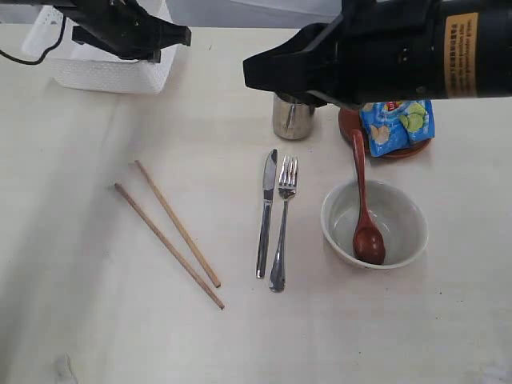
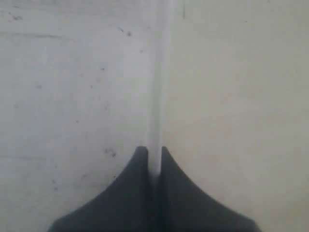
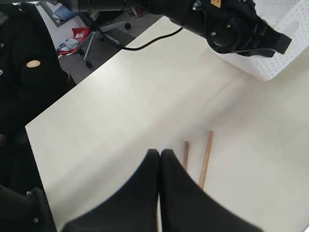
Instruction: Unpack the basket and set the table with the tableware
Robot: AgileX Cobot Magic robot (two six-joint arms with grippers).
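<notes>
The left gripper [image 2: 154, 153] pinches the basket [image 1: 112, 74] wall, likely to move it away. The right gripper [image 3: 159, 154] is closed, empty.

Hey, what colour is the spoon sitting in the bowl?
Reddish-brown, like wood. The spoon lying in the pale bowl shows best in the exterior view.

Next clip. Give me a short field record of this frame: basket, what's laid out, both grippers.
basket: top left of exterior view, on the table
chopsticks: two, loose on table, left of cutlery
knife, fork: side by side, centre
bowl: right of fork; spoon inside, handle over rim
cup: upright, above the fork
plate: above bowl, chip bag on it
left gripper: shut on basket wall
right gripper: shut, empty
</notes>
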